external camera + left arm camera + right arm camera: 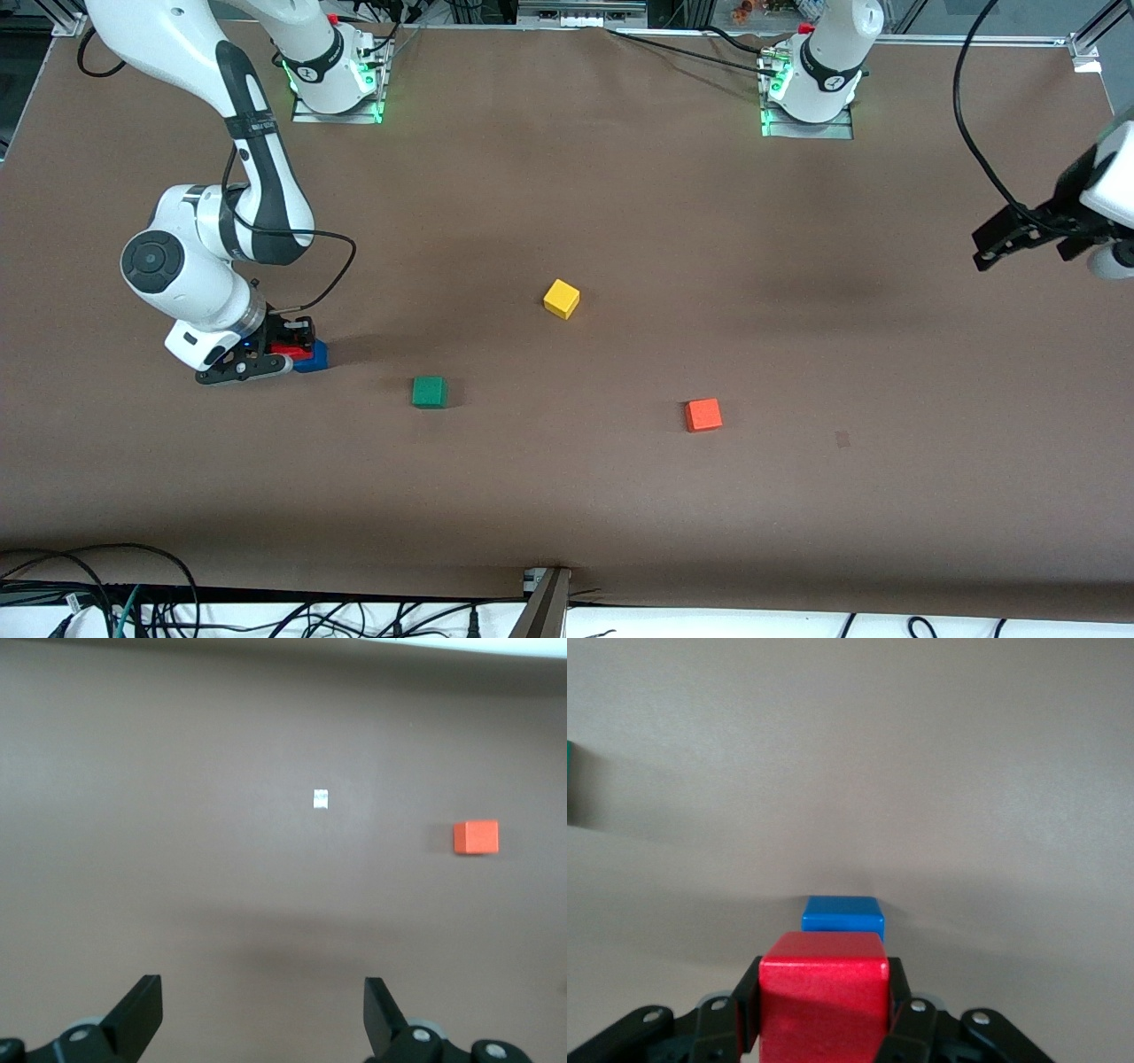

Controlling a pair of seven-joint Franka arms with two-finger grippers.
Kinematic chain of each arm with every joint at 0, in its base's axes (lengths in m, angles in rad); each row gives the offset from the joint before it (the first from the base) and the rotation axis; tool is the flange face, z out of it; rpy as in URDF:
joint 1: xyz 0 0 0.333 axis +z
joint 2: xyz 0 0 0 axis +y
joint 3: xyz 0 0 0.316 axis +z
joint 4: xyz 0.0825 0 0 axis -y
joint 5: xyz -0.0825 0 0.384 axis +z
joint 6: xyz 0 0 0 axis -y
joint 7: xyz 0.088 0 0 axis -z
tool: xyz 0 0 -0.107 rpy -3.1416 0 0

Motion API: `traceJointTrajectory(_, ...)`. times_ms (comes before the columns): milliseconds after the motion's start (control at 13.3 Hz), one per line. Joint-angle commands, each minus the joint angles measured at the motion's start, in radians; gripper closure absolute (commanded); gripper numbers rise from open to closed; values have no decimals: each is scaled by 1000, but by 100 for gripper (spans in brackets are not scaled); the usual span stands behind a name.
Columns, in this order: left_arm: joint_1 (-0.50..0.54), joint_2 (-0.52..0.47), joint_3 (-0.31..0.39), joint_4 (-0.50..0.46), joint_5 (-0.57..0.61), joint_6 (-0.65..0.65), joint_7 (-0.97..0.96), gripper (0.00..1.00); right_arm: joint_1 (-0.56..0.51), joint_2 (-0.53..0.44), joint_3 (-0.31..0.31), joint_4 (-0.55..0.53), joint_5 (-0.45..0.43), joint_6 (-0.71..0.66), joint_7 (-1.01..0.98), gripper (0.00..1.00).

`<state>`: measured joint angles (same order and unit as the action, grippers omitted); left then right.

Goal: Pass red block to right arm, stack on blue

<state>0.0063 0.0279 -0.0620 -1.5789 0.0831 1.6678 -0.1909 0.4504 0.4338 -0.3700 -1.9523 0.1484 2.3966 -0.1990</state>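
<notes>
The right gripper (282,352) pinches the red block (285,351) low at the table's right-arm end, touching or just short of the blue (312,356) at its 3 o'clock. Grasp looks done; stacking calls for centring red over blue, then lowering. The left gripper (263,1014) waits, spread wide, high above the table

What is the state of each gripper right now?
Left gripper: open, holding nothing.
Right gripper: closed on the red block, beside the blue cube.
</notes>
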Motion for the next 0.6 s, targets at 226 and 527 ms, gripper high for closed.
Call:
traceJointTrajectory(226,-55,-77,13,-96,-13,-20,-4,0,7,-18,-6,-56,-13,70,23,78)
traceJointTrajectory(527,-57,-20,4,-24,-11,-60,-5,0,5,-7,-6,-76,-6,118,24,78)
